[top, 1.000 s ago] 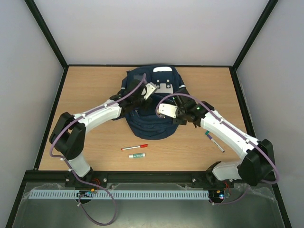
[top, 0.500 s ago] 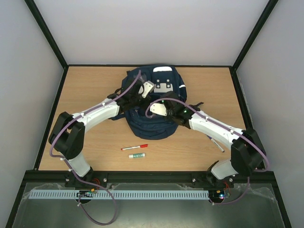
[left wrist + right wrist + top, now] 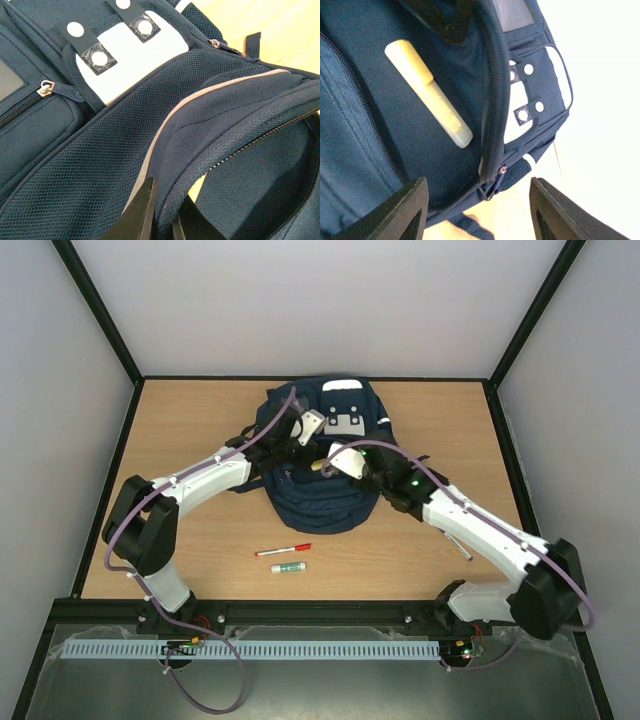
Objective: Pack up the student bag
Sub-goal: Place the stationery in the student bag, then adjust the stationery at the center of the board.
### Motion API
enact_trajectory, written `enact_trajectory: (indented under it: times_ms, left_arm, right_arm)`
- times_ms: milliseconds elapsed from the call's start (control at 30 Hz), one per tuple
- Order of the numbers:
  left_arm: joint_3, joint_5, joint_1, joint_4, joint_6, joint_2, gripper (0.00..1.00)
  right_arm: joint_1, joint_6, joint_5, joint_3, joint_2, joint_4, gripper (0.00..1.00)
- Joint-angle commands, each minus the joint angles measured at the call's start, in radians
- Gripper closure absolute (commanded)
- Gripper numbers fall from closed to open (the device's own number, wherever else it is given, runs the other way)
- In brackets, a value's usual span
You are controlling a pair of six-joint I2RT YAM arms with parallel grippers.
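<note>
The left gripper (image 3: 165, 202) is pinched together on the zip edge of the bag (image 3: 320, 495), at the bottom middle of its wrist view. The black fingers (image 3: 142, 212) clamp the thick rim of the opening, and the rim stands lifted off the cloth below.

The right gripper (image 3: 479, 200) has its fingers well apart at the bottom corners of its wrist view, with nothing between them. It hangs over the bag's mouth and touches nothing that I can see. Inside, in the upper left of that view, a pale yellow stick (image 3: 427, 92) lies loose on the lining. It is a smooth cylinder with a wider section at one end.

The bag lies at the upper middle of the top view, on the wooden surface (image 3: 200, 420), and both arms reach in over it. It is navy fabric: coarse mesh on the outer panel, plain weave inside, and a grey piping line (image 3: 200, 95) along the flap. A white patch (image 3: 135, 55) in the upper left of the left wrist view carries dark straps with round white studs. A metal zip pull (image 3: 46, 87) sits at the left edge.

In the lower middle of the top view, apart from the bag, lie a thin red pen (image 3: 283, 550) and, just below it, a short green and white tube (image 3: 288, 567).
</note>
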Motion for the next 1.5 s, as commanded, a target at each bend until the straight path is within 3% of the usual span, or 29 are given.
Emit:
enact_trajectory:
  times_ms: [0,300,533,667,1167,1467]
  left_arm:
    - [0.046,0.015,0.009,0.048,-0.036,-0.044,0.93]
    - [0.052,-0.005,-0.034,-0.003,-0.065,-0.043,0.91]
    - [0.082,-0.031,-0.081,-0.055,-0.051,-0.01,0.91]
    - [0.085,-0.044,-0.089,-0.066,-0.05,0.005,0.9]
    - [0.095,-0.042,-0.098,-0.08,-0.05,0.029,0.87]
    - [0.097,-0.03,-0.1,-0.08,-0.05,0.038,0.86]
  right_arm:
    - [-0.072,0.16,-0.119,-0.017,-0.107,-0.183,0.42]
    - [-0.447,0.318,-0.322,-0.039,-0.141,-0.39,0.32]
    - [-0.806,0.327,-0.436,-0.002,0.035,-0.566,0.33]
    - [-0.936,0.314,-0.461,0.022,0.15,-0.622,0.34]
    - [-0.985,0.393,-0.489,0.055,0.362,-0.628,0.36]
    - [-0.984,0.444,-0.468,0.071,0.431,-0.535,0.37]
